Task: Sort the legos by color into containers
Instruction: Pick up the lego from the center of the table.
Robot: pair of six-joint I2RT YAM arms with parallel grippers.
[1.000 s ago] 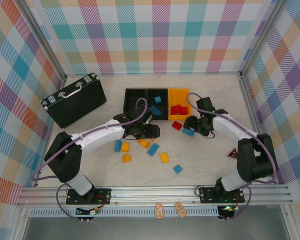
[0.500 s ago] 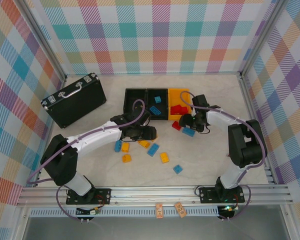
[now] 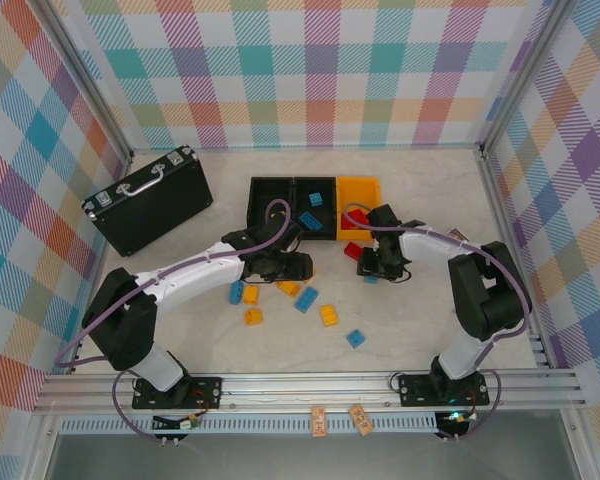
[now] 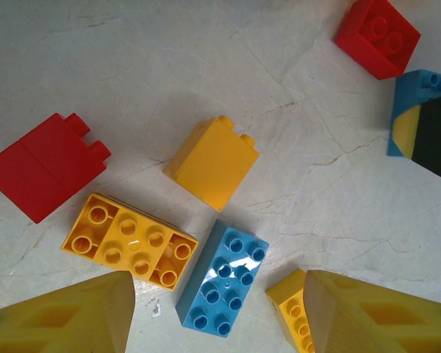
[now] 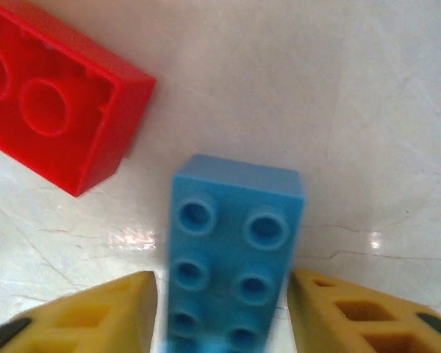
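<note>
Where the top camera looks down, the left gripper [image 3: 298, 266] hangs over the scattered legos [image 3: 306, 299] in front of the three containers [image 3: 271, 181]. The right gripper [image 3: 372, 268] sits low on the table [image 3: 430, 210] beside a red brick [image 3: 352, 251], before the orange-yellow bin [image 3: 359, 180].

Left wrist view: the jaws stand wide apart and hold nothing. The near end of an eight-stud blue brick [image 4: 222, 278] lies between the fingers [image 4: 66, 316], clear of both, studs up, long axis running away from the wrist, tilted slightly right.

Right wrist view: the jaws stand close along both long sides of a second blue brick [image 5: 231, 250], which lies flat on the table, studs up, long axis pointing straight away from the wrist. Blur hides whether the pads [image 5: 95, 309] press it.
</note>
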